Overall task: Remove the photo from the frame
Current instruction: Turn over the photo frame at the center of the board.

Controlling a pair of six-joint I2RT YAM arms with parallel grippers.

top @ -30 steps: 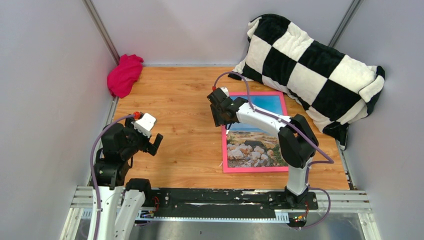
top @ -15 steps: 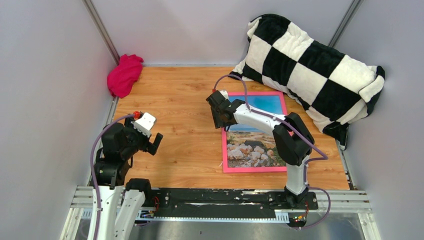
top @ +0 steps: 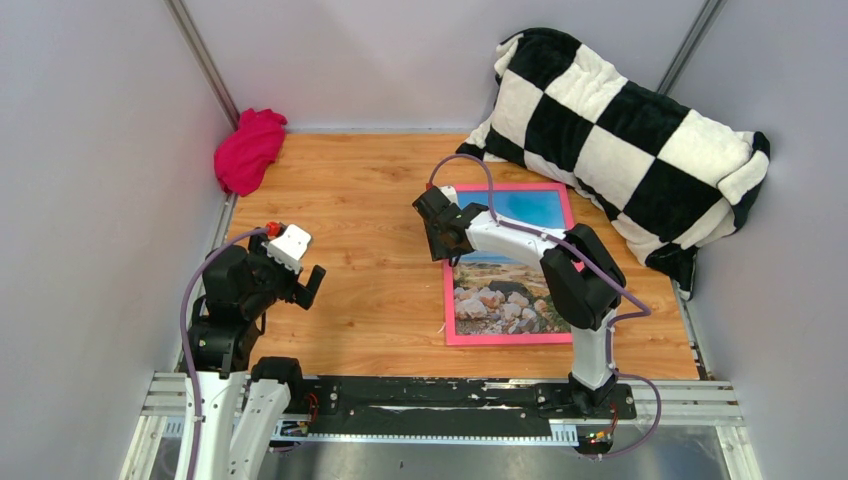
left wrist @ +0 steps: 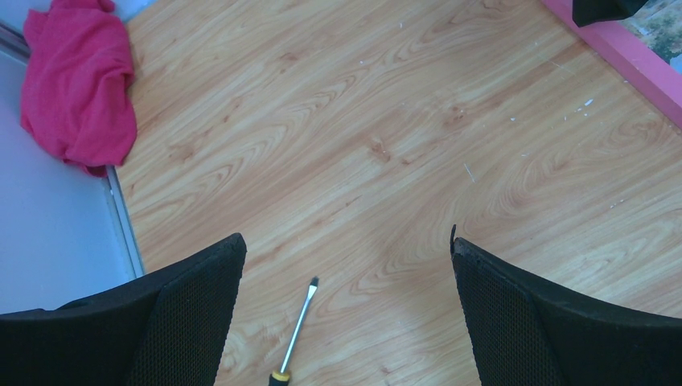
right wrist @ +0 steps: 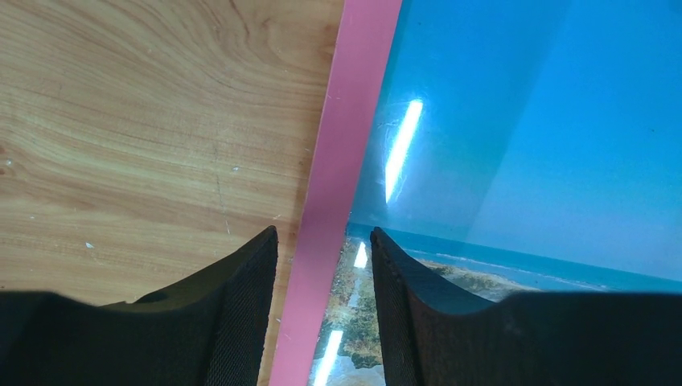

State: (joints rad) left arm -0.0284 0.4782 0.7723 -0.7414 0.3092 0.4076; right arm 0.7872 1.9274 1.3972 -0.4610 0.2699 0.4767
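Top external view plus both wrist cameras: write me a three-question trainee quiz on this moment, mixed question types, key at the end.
1. True or false: the left gripper is holding the screwdriver.
2. What runs between the right gripper's fingers? A. the frame's pink border B. a loose screw C. nothing but bare wood
3. What lies in the table's far left corner?
Key: 1. False: the left gripper is open and the screwdriver lies on the table. 2. A. 3. The magenta cloth.
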